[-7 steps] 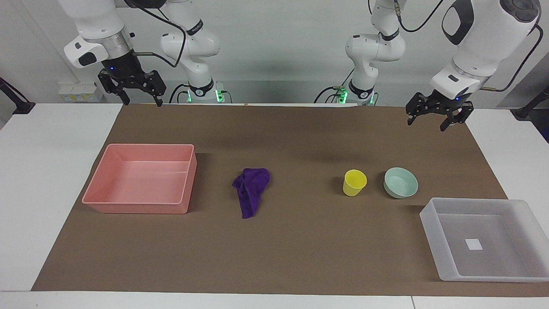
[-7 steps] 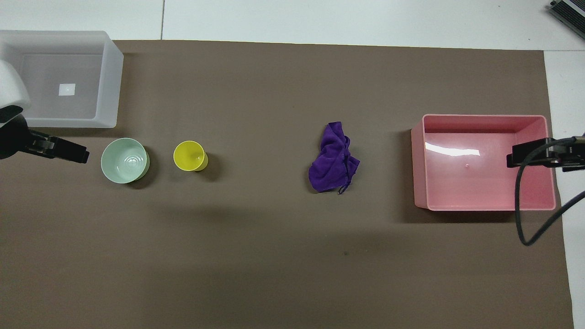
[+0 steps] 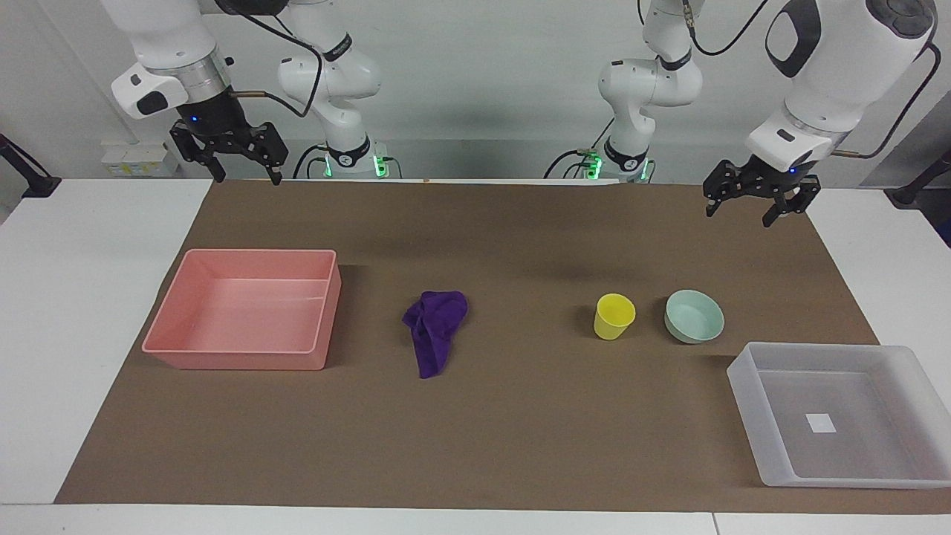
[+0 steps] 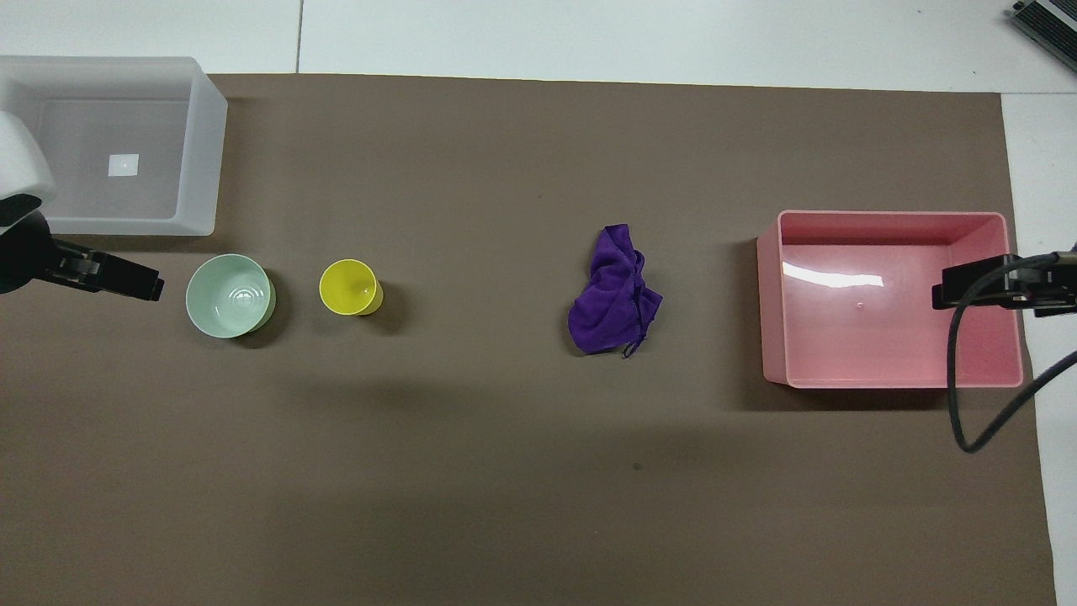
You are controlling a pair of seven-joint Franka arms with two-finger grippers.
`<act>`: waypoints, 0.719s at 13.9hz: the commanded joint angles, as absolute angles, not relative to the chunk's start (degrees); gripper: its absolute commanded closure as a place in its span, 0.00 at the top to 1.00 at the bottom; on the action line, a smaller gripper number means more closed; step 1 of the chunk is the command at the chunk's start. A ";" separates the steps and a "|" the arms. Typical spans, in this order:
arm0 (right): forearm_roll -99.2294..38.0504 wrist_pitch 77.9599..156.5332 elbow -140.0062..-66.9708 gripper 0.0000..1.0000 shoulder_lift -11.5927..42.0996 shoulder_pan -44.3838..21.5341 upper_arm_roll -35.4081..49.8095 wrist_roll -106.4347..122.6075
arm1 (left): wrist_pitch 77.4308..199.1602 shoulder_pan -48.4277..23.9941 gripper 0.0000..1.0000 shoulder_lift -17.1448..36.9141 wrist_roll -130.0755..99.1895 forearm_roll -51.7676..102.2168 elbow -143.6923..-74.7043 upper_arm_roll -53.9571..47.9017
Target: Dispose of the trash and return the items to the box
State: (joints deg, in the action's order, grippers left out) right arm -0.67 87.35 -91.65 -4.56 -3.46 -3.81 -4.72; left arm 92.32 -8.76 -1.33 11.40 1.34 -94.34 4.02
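The purple cloth rag (image 3: 435,331) lies crumpled on the brown mat, between the pink tray and the yellow cup; it also shows in the overhead view (image 4: 612,293). The yellow cup (image 3: 614,316) stands upright beside the mint-green bowl (image 3: 695,316); both also show in the overhead view, cup (image 4: 349,287) and bowl (image 4: 229,295). The translucent box (image 3: 750,386) with its white label sits empty at the left arm's end, farther from the robots than the bowl. My left gripper (image 3: 739,215) is open and empty, raised over the mat's edge. My right gripper (image 3: 248,179) is open and empty, raised over the pink tray.
A pink rectangular tray (image 3: 171,319) stands empty at the right arm's end of the mat (image 3: 520,431). White table surface borders the mat at both ends. A black cable hangs from the right arm beside the pink tray in the overhead view (image 4: 959,404).
Neither gripper has moved. The rag, cup, bowl and both trays have not moved.
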 commanded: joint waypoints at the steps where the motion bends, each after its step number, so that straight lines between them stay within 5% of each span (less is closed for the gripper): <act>1: 0.00 86.48 -91.85 1.00 -4.75 -3.08 -3.43 -3.60 | 93.08 -8.88 1.00 -2.90 10.81 0.09 -96.06 3.96; 10: -0.09 87.27 -92.37 1.00 -4.83 -3.08 -3.43 -3.69 | 93.51 -8.00 1.00 -2.99 10.81 0.09 -96.15 3.96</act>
State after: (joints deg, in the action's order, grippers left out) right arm -0.67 87.35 -91.77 -4.56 -3.46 -3.81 -4.72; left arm 92.41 -8.59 -1.37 11.39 1.31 -94.34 4.13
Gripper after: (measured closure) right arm 0.000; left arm 0.000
